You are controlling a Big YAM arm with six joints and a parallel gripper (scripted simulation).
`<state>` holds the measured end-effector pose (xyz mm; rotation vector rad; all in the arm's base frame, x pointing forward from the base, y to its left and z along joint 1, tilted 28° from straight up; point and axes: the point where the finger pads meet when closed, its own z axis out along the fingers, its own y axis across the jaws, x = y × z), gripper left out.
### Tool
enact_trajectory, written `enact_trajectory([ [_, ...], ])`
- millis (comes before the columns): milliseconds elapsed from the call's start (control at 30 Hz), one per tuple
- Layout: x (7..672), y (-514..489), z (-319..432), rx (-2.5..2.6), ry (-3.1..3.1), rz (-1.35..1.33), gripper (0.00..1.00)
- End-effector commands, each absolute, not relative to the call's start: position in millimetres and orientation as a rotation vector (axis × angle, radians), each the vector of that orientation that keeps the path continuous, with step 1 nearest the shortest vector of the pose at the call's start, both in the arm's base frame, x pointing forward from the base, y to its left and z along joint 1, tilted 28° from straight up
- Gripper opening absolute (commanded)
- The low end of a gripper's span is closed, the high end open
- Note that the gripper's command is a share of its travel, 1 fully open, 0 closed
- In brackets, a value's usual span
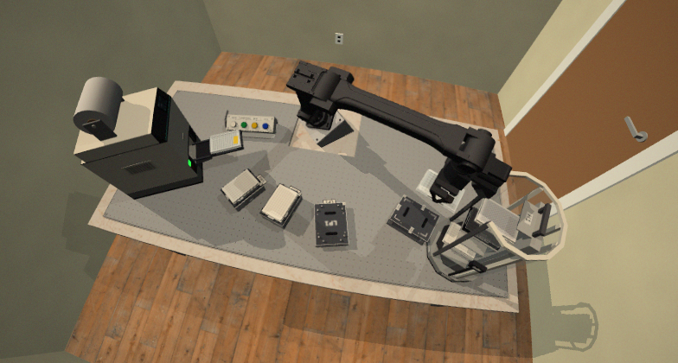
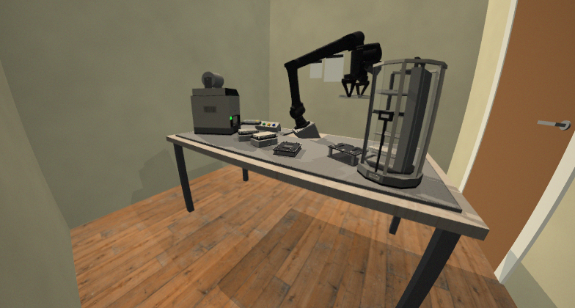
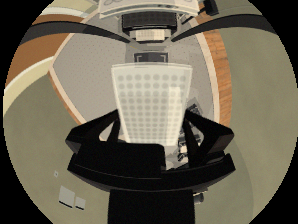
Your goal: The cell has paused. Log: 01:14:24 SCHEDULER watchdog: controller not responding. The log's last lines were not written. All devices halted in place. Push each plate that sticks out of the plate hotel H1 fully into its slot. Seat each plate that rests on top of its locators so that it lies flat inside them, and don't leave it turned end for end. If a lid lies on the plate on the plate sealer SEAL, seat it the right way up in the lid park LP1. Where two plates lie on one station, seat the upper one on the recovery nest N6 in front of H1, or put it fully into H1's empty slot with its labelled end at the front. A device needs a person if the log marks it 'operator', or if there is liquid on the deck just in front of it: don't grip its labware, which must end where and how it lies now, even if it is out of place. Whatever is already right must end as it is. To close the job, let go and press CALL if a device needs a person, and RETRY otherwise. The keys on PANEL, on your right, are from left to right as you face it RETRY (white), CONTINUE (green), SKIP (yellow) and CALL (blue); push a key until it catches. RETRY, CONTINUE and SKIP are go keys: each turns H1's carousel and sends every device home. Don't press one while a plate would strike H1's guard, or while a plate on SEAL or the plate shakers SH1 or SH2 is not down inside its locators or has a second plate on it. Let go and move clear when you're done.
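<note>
1. A grey table [image 2: 403, 203] carries all the lab devices.
2. The tall glass-walled plate hotel H1 [image 2: 439, 104] stands at its right end.
3. A black arm [image 1: 403, 116] reaches high beside H1's top.
4. Its gripper [image 2: 355, 89] pinches a white well plate [image 3: 150, 99] across its width, level, held in the air just before H1's upper shelves.

a small lab bench: plate sealer [image 1: 142, 147], caged plate hotel [image 2: 436, 104], well plates, key panel [image 1: 250, 123]

White well plate [image 3: 150, 106] level in the end effector [image 3: 152, 137], raised beside hotel H1 [image 2: 418, 62]'s upper slots.
</note>
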<state>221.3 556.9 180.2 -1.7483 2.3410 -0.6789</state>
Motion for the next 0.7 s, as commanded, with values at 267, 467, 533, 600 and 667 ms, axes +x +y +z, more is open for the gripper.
enact_trajectory([
  [267,222.7,570.0,192.3,-1.761,2.329,-0.661,0.82],
  [467,222.7,570.0,192.3,-1.761,2.329,-0.661,0.82],
  [533,222.7,570.0,192.3,-1.761,2.329,-0.661,0.82],
  [600,222.7,570.0,192.3,-1.761,2.329,-0.661,0.82],
  [667,222.7,570.0,192.3,-1.761,2.329,-0.661,0.82],
])
